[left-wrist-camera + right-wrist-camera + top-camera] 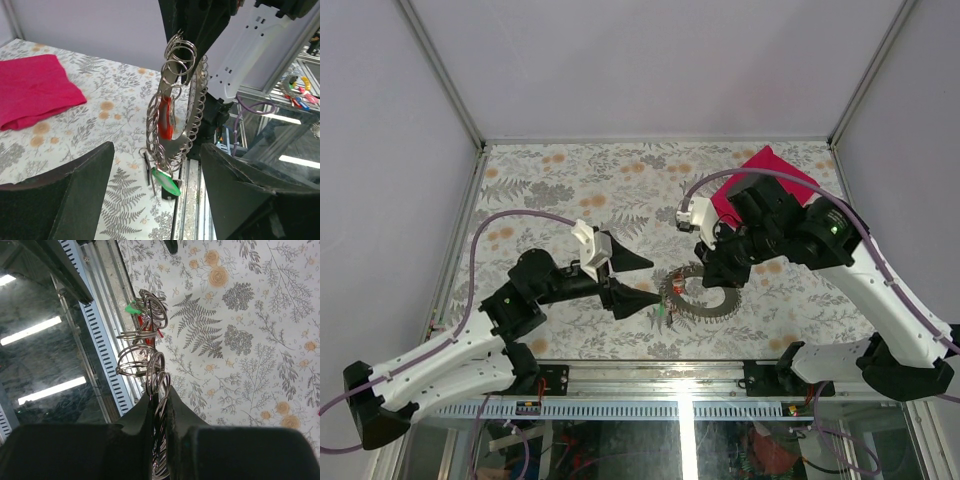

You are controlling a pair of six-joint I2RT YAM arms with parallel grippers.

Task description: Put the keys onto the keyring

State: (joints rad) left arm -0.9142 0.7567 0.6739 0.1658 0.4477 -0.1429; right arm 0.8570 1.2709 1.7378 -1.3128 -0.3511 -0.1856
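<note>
My right gripper is shut on the keyring, a large metal hoop strung with several small split rings, and holds it upright near the table's front edge. On the keyring hangs a red key, with a small green tag at the bottom. My left gripper is open just left of the hoop, one finger on each side of its lower end without touching it.
A pink cloth lies at the back right of the floral table. The aluminium rail of the table's front edge runs just below the hoop. Grey walls enclose the other three sides.
</note>
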